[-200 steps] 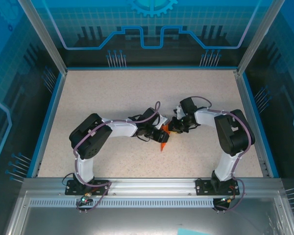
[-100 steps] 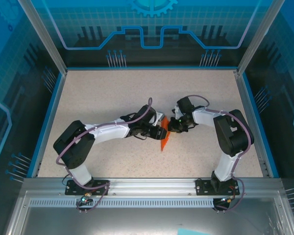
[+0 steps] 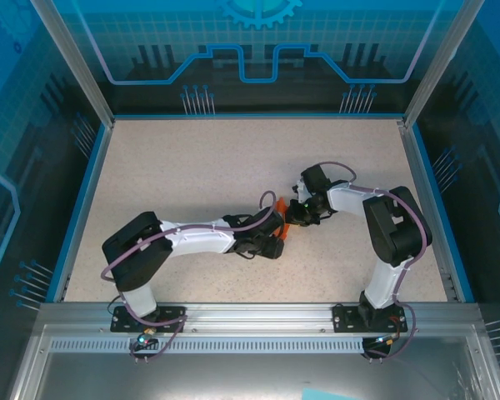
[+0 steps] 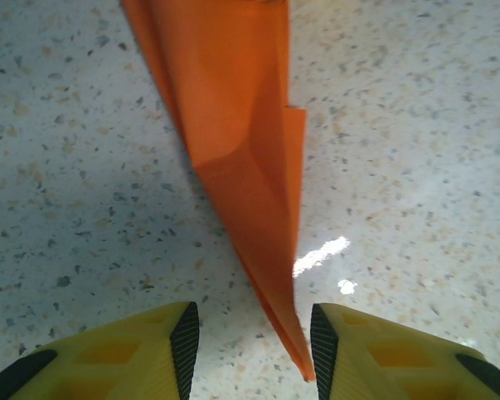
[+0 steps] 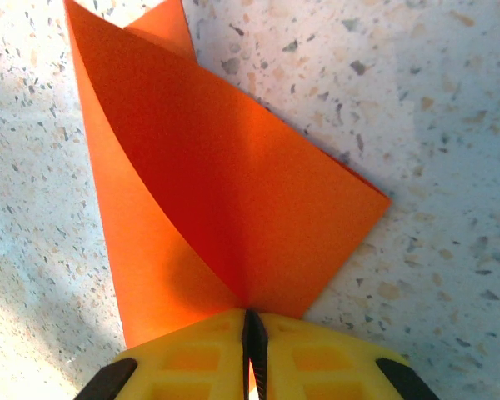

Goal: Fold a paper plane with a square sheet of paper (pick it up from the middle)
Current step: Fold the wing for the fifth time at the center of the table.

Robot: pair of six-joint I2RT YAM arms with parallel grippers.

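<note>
Top external view: the narrow, pointed, bright orange paper plane (image 3: pixel 285 227) sits mid-table on the speckled beige tabletop (image 3: pixel 192 167), between the two arms where they meet. Left wrist view: the left gripper (image 4: pixel 250 350) has its yellow fingers parted, the plane's sharp tip lying between them, unclamped. Right wrist view: the right gripper (image 5: pixel 252 350) has its fingers pressed together on the plane's wide end.

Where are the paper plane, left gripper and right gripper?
paper plane (image 4: pixel 237 142): left wrist view, on its creased body.
left gripper (image 4: pixel 252 343): left wrist view, midway between its open fingertips.
right gripper (image 5: pixel 250 350): right wrist view, seam of fingertips shut on the paper.
</note>
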